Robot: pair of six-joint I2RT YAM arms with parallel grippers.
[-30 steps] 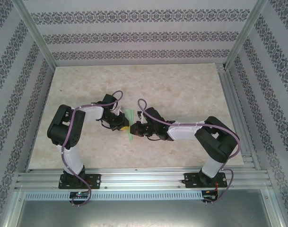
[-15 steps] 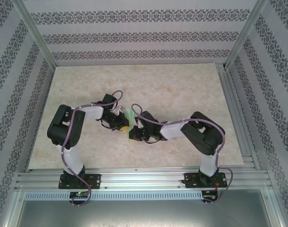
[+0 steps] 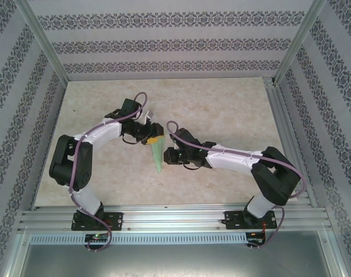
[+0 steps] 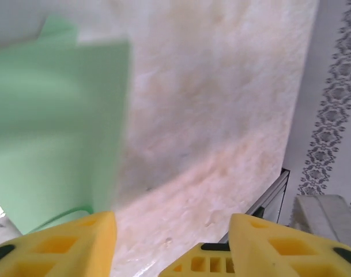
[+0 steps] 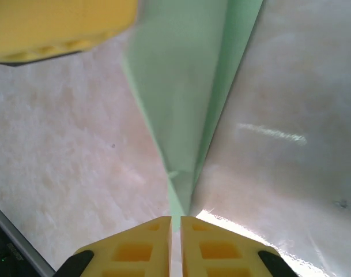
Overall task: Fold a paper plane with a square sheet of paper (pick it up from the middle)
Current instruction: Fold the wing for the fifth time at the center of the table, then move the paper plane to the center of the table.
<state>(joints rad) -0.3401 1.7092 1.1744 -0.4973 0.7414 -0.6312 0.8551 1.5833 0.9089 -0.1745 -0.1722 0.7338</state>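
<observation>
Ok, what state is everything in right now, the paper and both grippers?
paper plane: folded into a slim pointed dart, point toward the near edge of the table.
left gripper: open, at the plane's wide end, with paper beside one finger.
right gripper: nearly shut just beside the paper plane, fingers starting to open.

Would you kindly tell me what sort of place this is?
Probably a robot test cell: aluminium frame, wallpapered panels, two arms on a marble-look table with the paper plane.

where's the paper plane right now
Top view: the paper plane is mid-table, its wide end at the left gripper, the right gripper just right of it.
</observation>
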